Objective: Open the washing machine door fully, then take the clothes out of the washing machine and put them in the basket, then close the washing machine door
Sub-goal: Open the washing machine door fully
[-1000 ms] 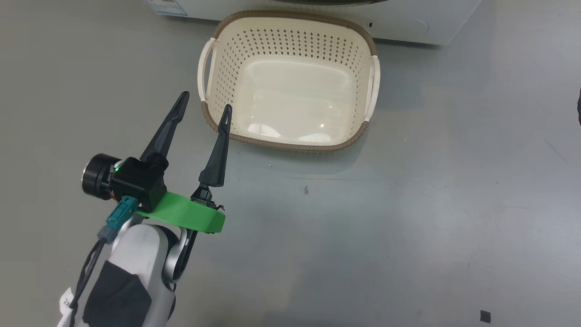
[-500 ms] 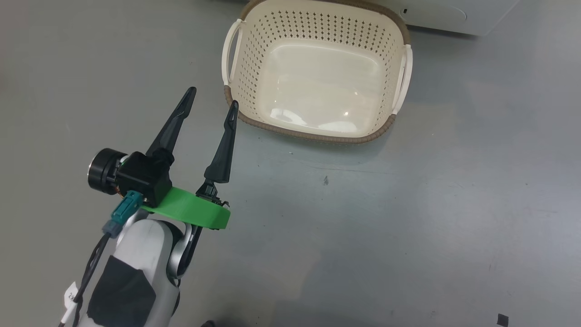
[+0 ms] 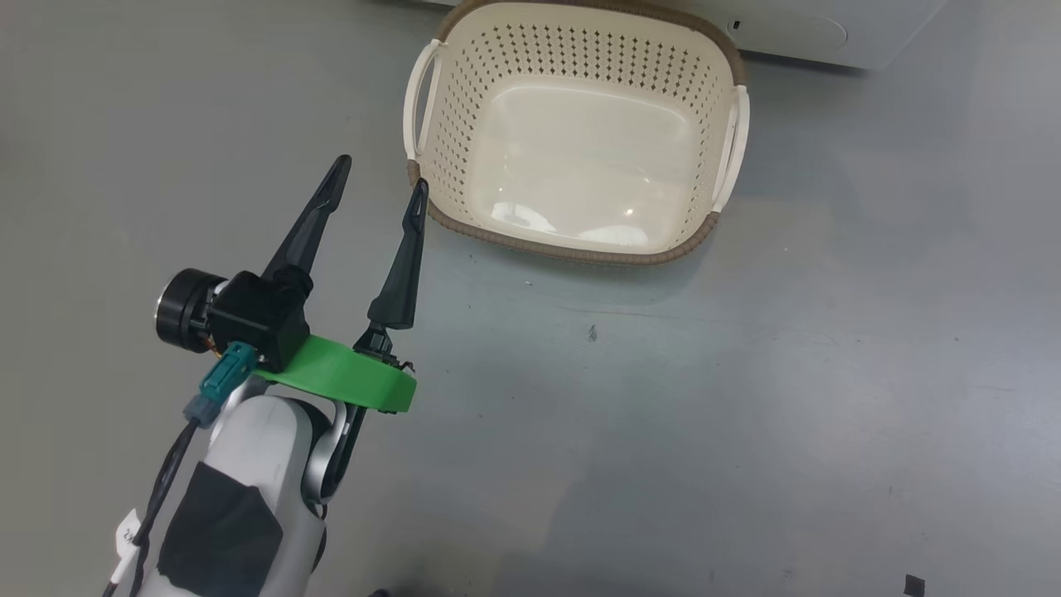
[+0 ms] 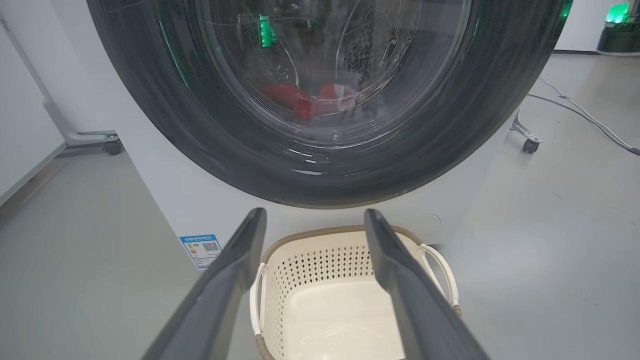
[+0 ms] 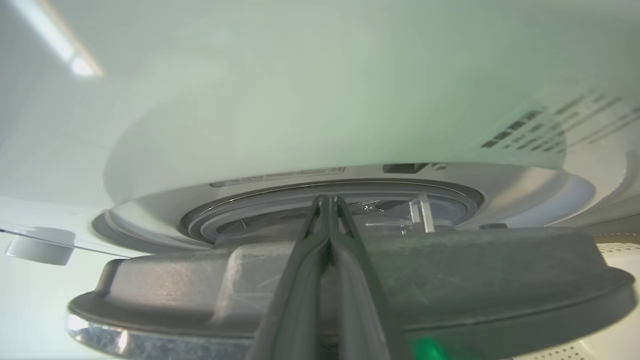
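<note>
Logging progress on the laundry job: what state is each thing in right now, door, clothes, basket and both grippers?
washing machine door: partly open, a gap between it and the washing machine.
clothes: inside the washing machine, seen through the door glass.
basket: upright on the floor, empty.
left gripper: open, empty, beside the basket.
right gripper: shut, empty, fingertips at the door's edge.
</note>
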{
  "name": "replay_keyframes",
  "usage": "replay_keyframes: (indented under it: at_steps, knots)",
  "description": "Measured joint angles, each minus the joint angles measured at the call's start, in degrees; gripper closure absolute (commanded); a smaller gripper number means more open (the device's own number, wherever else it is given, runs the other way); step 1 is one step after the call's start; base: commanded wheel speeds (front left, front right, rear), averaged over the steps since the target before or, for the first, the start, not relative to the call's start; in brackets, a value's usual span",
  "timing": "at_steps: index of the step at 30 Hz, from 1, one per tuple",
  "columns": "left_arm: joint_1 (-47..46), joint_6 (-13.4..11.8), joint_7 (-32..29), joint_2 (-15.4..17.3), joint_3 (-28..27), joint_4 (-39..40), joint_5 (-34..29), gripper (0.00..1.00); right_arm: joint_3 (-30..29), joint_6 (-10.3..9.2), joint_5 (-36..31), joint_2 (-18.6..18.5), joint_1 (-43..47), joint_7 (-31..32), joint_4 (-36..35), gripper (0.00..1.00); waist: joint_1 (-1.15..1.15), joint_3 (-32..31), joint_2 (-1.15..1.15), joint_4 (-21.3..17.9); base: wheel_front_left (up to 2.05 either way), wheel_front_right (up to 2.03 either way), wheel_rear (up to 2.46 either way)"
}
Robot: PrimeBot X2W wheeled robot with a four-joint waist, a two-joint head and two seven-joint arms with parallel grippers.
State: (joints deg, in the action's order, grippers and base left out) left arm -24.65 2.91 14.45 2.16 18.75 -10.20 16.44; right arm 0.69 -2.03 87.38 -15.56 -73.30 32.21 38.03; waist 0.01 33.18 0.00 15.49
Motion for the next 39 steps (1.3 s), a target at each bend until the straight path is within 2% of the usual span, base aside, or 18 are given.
replay_keyframes:
  at_steps: [8,21,39]
  knots:
    - [-0.03,0.16,0.00,-0.02,-0.05,-1.03,-0.67,0.00,0.38,1.56,1.37,0.54,0.25,3.43,2.23,1.00,0.00,-1.42,0.00,-1.00,0.00,0.00,0.00]
    - [0.27,0.87,0.00,-0.04,-0.08,-4.13,-1.45,0.00,1.81,6.04,2.48,2.02,4.58,7.50,5.97,1.00,0.00,-5.22,0.00,-2.81,0.00,0.00,0.00]
    - [2.86,1.43,0.00,-0.04,-0.13,-6.68,-1.60,0.00,4.38,8.03,4.39,6.68,13.19,13.32,9.31,1.00,-0.01,-12.46,0.00,-4.13,0.00,0.00,0.00]
